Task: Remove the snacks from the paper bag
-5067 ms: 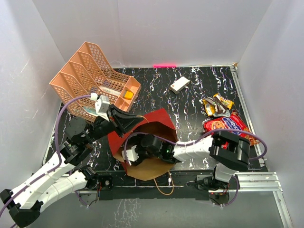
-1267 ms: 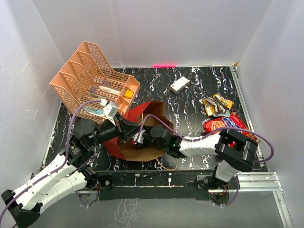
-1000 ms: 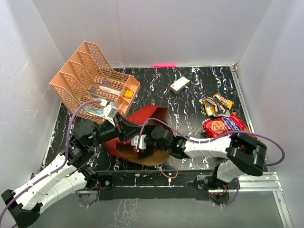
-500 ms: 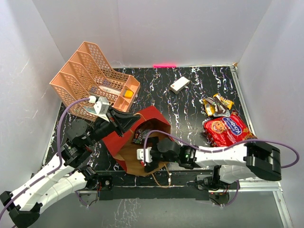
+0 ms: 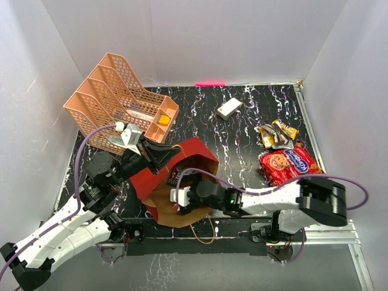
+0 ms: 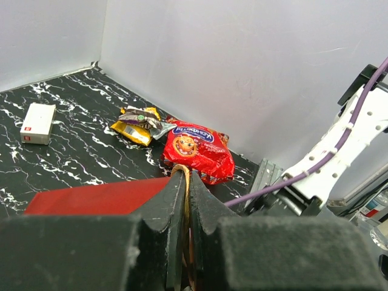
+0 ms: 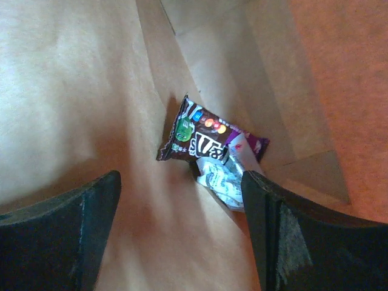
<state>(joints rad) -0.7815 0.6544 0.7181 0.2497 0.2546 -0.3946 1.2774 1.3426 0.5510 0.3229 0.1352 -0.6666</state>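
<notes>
3 plain white panel walls [image 5: 242, 36] enclose the scene in the top view: 1 across the upper part of the frame, 1 slanting down the left side and 1 down the right side. They meet at vertical seams in the upper left and upper right. A black tabletop with white marble-like veins [image 5: 242, 139] fills the middle of the frame. A short bright pink strip [image 5: 210, 83] sits at the foot of the back wall, upper centre. A silver aluminium rail [image 5: 308, 121] borders the tabletop's right edge, and another silver rail [image 5: 362, 270] runs into the lower right corner. The light is even and diffuse, and shadows are faint.
</notes>
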